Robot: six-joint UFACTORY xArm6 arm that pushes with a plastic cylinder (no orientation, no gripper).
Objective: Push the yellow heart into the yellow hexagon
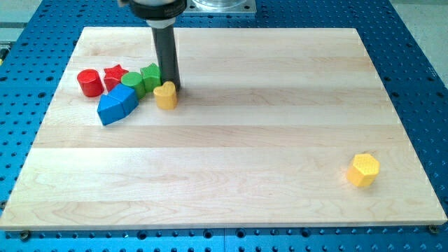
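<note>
A dark upright rod comes straight down from the view's top onto a wooden board (231, 140). My tip (173, 88) holds nothing and rests just behind the yellow heart (166, 95), seemingly touching it. Left of the heart cluster a green star (150, 75), green cylinder (134, 82), blue block (117, 104), red star (114, 75) and red cylinder (89, 82). The yellow hexagon (364, 170) lies far right of the heart, nearer the view's bottom.

No legible text, labels, brand marks, numbers or signs anywhere in the camera view. Wooden board (231, 161), coloured blocks and the blue perforated surround (420, 63) past the board's edges all carry no markings.
</note>
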